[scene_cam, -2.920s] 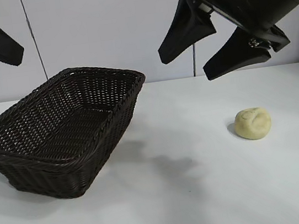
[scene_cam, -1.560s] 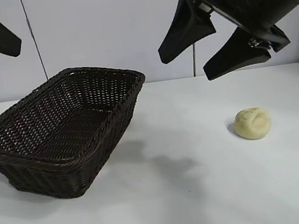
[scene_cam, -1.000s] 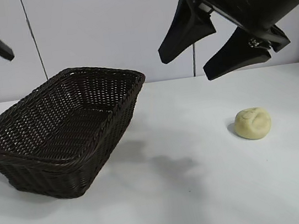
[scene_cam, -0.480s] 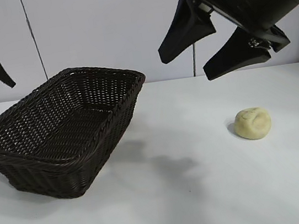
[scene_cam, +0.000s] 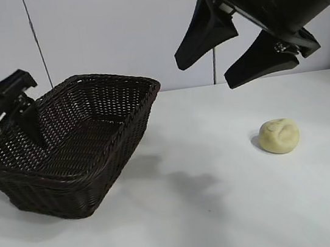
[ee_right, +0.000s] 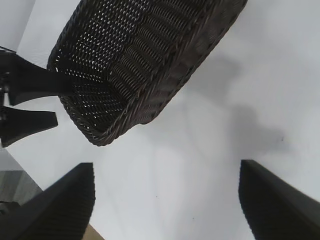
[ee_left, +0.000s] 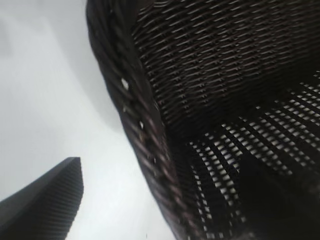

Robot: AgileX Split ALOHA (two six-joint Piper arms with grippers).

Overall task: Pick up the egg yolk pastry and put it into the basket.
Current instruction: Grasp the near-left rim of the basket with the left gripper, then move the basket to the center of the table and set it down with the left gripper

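Left gripper (scene_cam: 6,155) descending, open jaws now straddling wicker basket (scene_cam: 95,83) rim at frame left (steadying?); egg yolk pastry (scene_cam: 279,135) untouched; right gripper (scene_cam: 224,60) hanging open.

I see bright, even overhead light; soft shadows spread on the white table (scene_cam: 227,213) beneath the basket (scene_cam: 69,143). Left wrist view is close and blurred.
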